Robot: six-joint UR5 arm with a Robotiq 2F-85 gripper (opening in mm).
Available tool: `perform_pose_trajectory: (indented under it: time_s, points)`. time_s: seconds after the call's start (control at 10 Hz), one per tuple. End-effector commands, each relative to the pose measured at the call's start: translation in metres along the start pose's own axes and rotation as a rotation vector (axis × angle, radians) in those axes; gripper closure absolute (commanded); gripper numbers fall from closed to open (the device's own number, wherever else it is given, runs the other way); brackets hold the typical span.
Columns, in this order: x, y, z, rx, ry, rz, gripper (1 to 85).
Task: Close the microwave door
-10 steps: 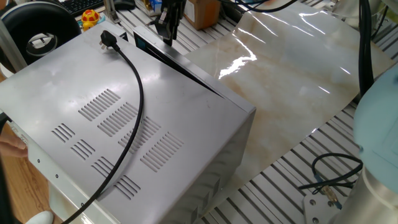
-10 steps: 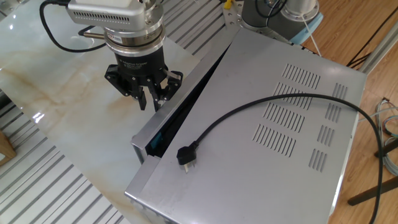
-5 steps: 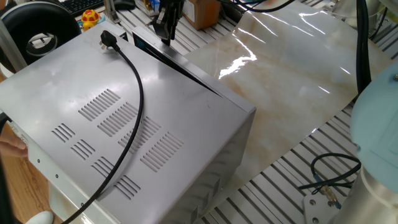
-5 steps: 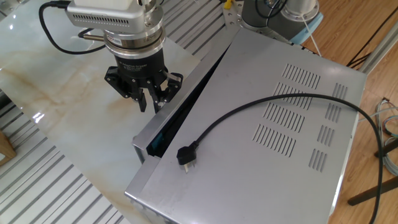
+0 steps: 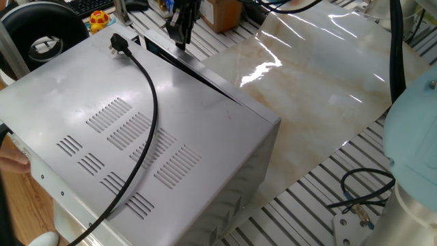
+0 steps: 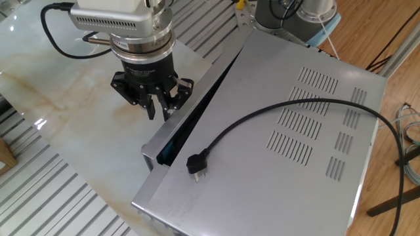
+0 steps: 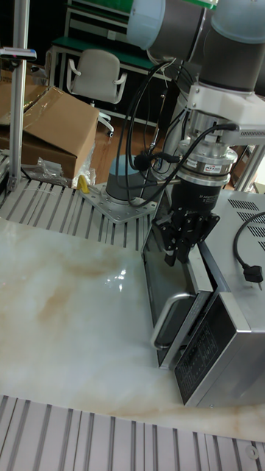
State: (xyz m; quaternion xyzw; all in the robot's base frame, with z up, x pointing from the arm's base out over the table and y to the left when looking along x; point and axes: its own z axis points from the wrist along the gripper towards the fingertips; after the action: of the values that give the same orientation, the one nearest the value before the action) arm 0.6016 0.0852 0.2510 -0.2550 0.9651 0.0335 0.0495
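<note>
The microwave (image 6: 262, 196) is a big silver-grey box with vent slots, its black power cord and plug (image 6: 197, 162) lying across the casing. The microwave door (image 6: 190, 92) stands ajar by a narrow wedge, widest at its free end, where dark glass shows. In the tall fixed view the door (image 7: 157, 283) shows its dark face and a curved handle (image 7: 171, 324). My gripper (image 6: 159, 111) points down against the outer face of the door near its free end, fingers close together with nothing between them. It also shows as the gripper (image 5: 179, 37) and the gripper (image 7: 177, 254).
A marble-patterned sheet (image 6: 59, 85) covers the table in front of the door. The arm's base (image 7: 129, 188) stands behind it, beside the microwave's hinge end. A cardboard box (image 7: 51, 125) and a chair are beyond the table. Loose cables (image 5: 362, 195) lie at one corner.
The gripper has shifted slightly toward the microwave, and the door's free end has moved in with it, narrowing the gap a little.
</note>
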Motion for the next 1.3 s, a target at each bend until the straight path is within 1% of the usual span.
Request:
perform_pose_trajectory:
  time_s: [0.0,0.7,1.2]
  points:
    - [-0.005,0.0042,-0.0002,-0.013,-0.011,0.006,55.0]
    - [-0.0108,0.0066,0.0022,-0.018,-0.015,0.008,55.0]
    - [-0.0147,0.0109,0.0025,-0.026,-0.019,0.017,53.3]
